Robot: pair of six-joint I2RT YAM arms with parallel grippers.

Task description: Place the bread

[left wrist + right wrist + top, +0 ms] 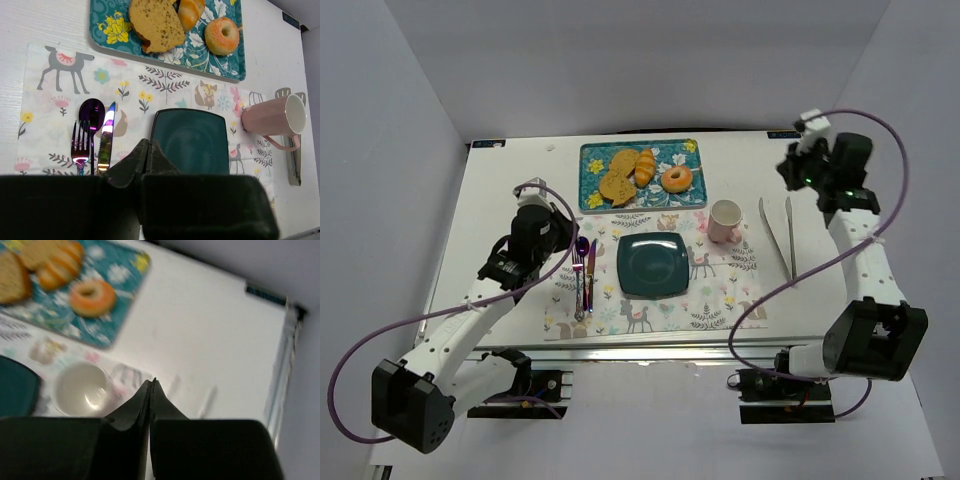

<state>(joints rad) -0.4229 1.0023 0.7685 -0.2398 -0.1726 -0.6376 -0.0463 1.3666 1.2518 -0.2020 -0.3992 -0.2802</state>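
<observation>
No readable text anywhere; dark corner label (488, 143) too small, illegible.

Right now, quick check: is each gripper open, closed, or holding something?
Left gripper: closed, holding nothing.
Right gripper: closed, holding nothing.

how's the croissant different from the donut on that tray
The croissant is an elongated oval with ridged segments and tapered ends; the donut is a round ring with a hole. The croissant lies right beside the toast slices; the donut sits apart, nearer the right end. Both are orange-toned, similar in size, and rest on the teal flowered tray.
</observation>
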